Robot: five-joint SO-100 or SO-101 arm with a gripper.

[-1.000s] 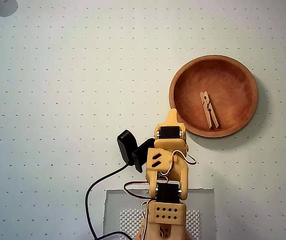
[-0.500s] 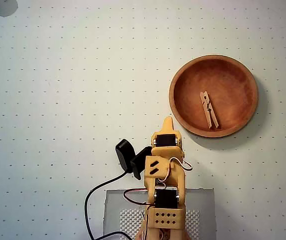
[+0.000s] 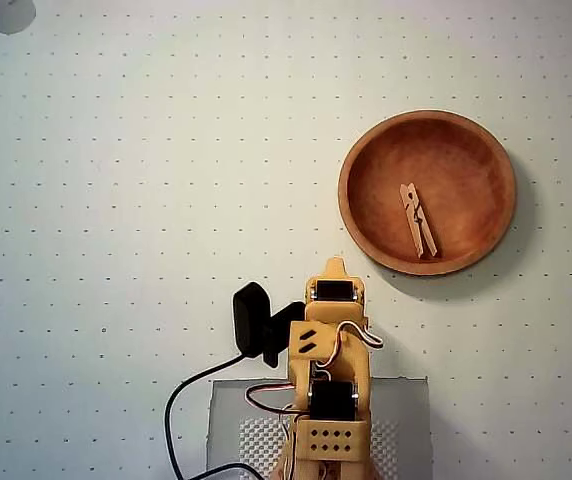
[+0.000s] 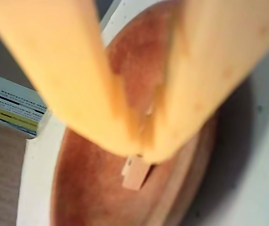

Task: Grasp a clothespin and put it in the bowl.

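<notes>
End effector (image 3: 335,266) closed and empty; in the wrist view its two fingers (image 4: 78,80) meet at the tips with nothing between them. It sits folded over the arm near the bench's lower edge, just short of the bowl (image 3: 365,241). Pin (image 3: 419,220) lies flat on the bowl floor, up and right of the end effector in the overhead view, long axis near vertical there, slightly tilted. Judgement: placement looks done; no other pin in view, so only retreat to rest remains.

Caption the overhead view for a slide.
Clothespin lies in the bowl; arm folded near its base, gripper clear of it.
</notes>
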